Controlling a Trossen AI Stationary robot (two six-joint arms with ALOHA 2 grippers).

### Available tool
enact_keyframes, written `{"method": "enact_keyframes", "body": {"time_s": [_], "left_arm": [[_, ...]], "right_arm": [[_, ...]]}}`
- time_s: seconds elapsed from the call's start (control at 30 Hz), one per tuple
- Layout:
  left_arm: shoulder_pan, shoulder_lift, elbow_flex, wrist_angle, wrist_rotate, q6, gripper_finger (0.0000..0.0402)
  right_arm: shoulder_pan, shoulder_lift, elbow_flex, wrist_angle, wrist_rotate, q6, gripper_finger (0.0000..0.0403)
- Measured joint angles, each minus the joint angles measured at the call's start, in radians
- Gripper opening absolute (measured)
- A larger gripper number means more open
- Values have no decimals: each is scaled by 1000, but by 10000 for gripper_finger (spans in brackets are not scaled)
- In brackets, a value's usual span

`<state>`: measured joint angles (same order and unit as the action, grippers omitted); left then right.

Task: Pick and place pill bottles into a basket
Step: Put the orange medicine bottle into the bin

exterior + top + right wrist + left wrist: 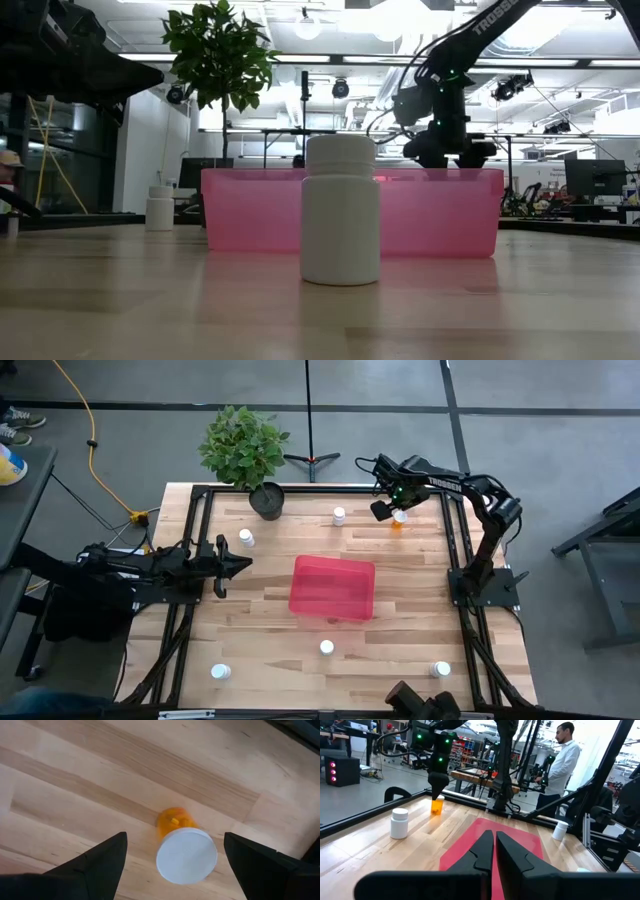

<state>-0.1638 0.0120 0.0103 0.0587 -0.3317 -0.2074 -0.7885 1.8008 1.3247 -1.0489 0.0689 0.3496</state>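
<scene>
High view — six pill bottles [327, 648], one basket [333, 587].

We've got two matte black jointed metal arms [440, 485], white lettering on one, probably "TROSSEN", green lights glowing, black cables.

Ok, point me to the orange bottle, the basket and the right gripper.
orange bottle [186, 855]: right wrist view, on its white cap.
basket [332, 587]: high view, on its bare floor.
right gripper [175, 865]: right wrist view, midway between its open fingertips, over the bottle.
</scene>
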Motion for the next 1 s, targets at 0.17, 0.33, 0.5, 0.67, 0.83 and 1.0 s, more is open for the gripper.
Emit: {"method": "enact_keyframes", "body": {"time_s": [0.17, 0.33, 0.5, 0.67, 0.83, 1.0], "left_arm": [[0, 0, 0, 0, 0, 0, 58], [0, 0, 0, 0, 0, 0, 58], [0, 0, 0, 0, 0, 0, 58], [0, 0, 0, 0, 0, 0, 58], [0, 0, 0, 0, 0, 0, 58], [0, 0, 0, 0, 0, -6, 58]], "right_arm": [[-18, 0, 0, 1, 1, -21, 323], [-34, 0, 0, 9, -9, -39, 323], [-39, 0, 0, 28, -31, -45, 323], [-39, 23, 0, 13, -50, -62, 324], [-39, 71, 0, 2, -60, -63, 324], [-34, 94, 0, -6, -50, -63, 323]]}}
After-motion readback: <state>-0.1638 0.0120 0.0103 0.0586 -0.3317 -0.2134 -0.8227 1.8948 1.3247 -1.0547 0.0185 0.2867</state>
